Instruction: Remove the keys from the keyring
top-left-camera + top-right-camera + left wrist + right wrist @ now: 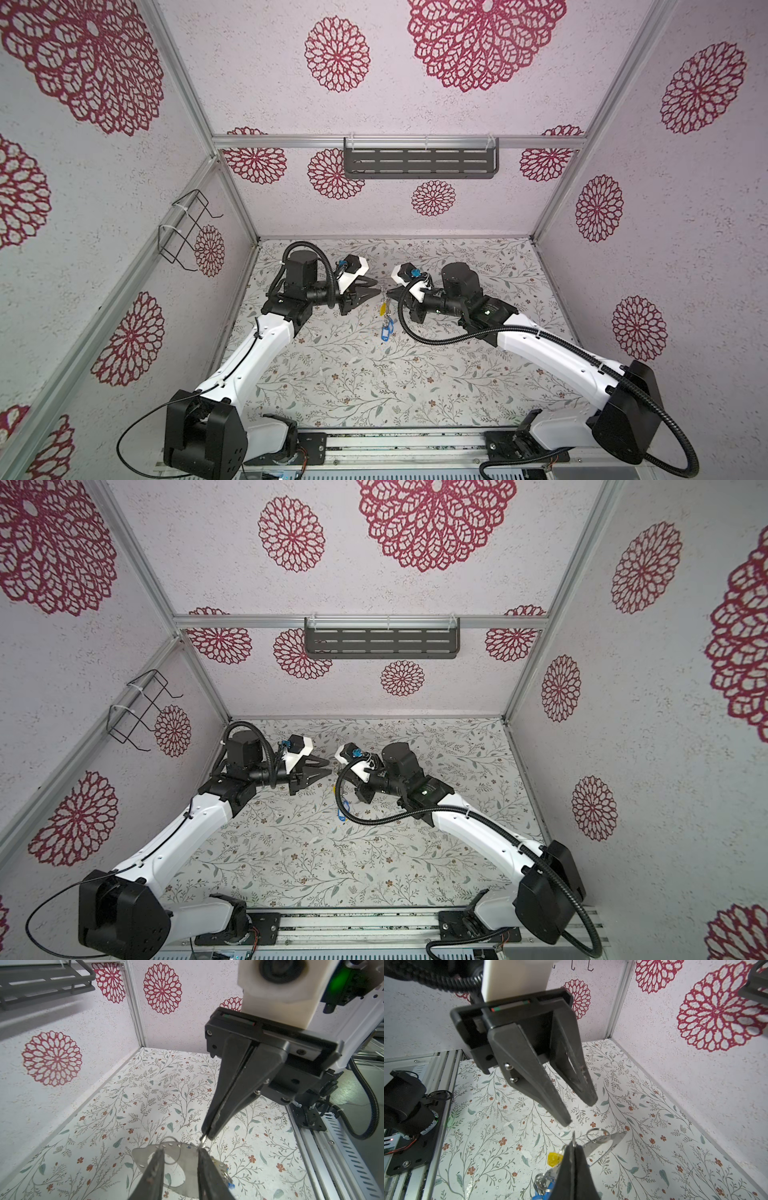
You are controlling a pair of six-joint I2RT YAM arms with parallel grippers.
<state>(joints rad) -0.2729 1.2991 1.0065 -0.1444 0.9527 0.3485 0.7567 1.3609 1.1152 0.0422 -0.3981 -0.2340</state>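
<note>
We see the right gripper (573, 1146) clenched on the edge of the keyring (614, 1138), holding it above the table (457, 374), midway between the side edges and nearer the far edge. The keys (385, 328) dangle beneath. The left gripper (579, 1111) is released, fingers apart, just beside the keyring.

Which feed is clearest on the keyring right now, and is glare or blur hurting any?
Left wrist view: keyring fairly sharp but washed pale, left end effector blurred close up. Right wrist view: keyring shines, right end effector soft. In a top view, the keys are tiny, evenly lit, no glare.
</note>
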